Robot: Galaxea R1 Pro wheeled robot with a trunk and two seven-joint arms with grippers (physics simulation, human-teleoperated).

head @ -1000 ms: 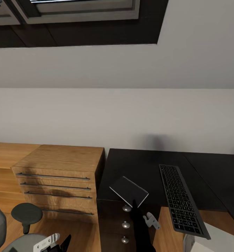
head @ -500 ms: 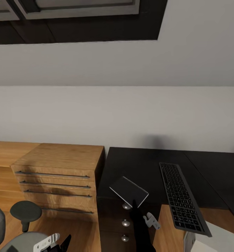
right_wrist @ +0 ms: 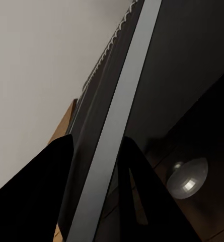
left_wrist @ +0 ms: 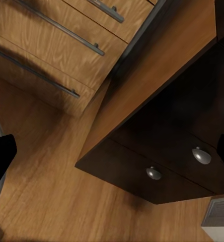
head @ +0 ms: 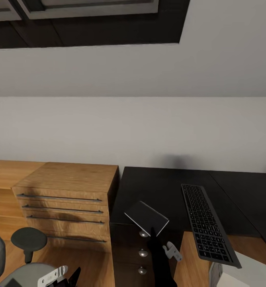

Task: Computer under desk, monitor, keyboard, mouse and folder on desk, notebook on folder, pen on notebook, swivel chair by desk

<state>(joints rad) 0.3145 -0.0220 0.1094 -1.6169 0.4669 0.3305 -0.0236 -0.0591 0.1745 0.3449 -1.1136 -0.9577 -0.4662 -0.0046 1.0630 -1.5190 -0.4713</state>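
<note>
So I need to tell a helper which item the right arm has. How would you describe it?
Start at the dark desk beside the wooden drawer chest. At the desk's front left corner, above its round drawer knobs, the right gripper holds a notebook. Unlike the long keyboard lying flat to its right, it is a small dark rectangle with a spiral edge, held tilted.

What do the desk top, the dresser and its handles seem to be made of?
Desk: probably dark laminate or painted board, matt black with no grain visible.
Dresser: looks like wood or wood veneer, warm brown with visible grain.
Handles: probably brushed metal, thin grey bars with a dull sheen.
</note>
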